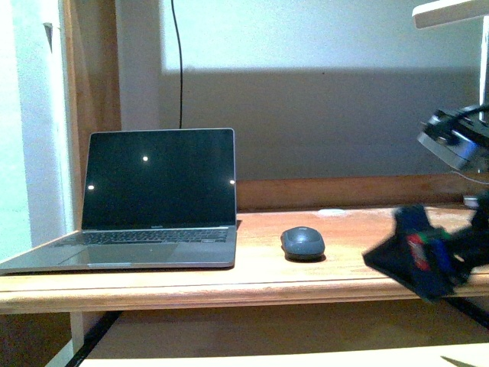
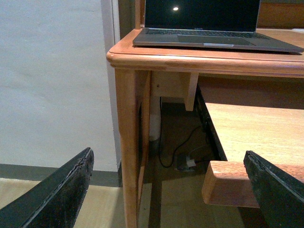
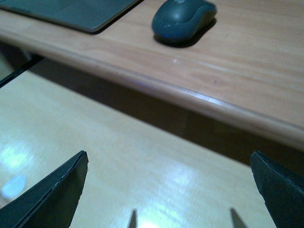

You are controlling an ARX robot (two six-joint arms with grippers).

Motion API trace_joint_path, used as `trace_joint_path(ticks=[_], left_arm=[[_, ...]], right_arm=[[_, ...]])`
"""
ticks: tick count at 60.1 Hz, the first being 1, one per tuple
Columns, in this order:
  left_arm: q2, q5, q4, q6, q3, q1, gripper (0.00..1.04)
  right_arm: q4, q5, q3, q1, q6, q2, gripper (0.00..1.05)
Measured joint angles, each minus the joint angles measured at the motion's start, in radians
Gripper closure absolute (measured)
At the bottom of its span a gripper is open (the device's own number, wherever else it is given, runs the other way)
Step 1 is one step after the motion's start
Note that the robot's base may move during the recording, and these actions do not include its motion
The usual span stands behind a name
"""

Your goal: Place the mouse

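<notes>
R gripper (image 3: 167, 159) spread wide, empty, w/ mouse (image 3: 183, 19) apart on desk (image 3: 247, 71).

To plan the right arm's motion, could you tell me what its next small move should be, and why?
Probably draw the right gripper back from the desk: the mouse already rests on the desk beside the laptop, and the gripper is open, empty and apart from it.
</notes>
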Motion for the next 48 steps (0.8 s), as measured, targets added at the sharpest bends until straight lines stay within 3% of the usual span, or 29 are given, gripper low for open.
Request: trace_joint_path(ticks=[11,17,32,48], left_arm=[[0.000,0.000,0.000,0.000,0.000,0.000,0.07],[0.000,0.000,0.000,0.000,0.000,0.000,0.07],[0.000,0.000,0.000,0.000,0.000,0.000,0.07],[0.000,0.000,0.000,0.000,0.000,0.000,0.07]], right_arm=[[-0.094,-0.343,-0.159,-0.226,-0.085,-0.143,0.00],[-0.234,-0.453,-0.198,-0.325,-0.194,-0.161,0.00],[-0.494,-0.530,-0.247,-0.404,-0.510,-0.162,0.00],[-0.327,-0.434,-0.312,-0.323,-0.492,-0.149,0.00]])
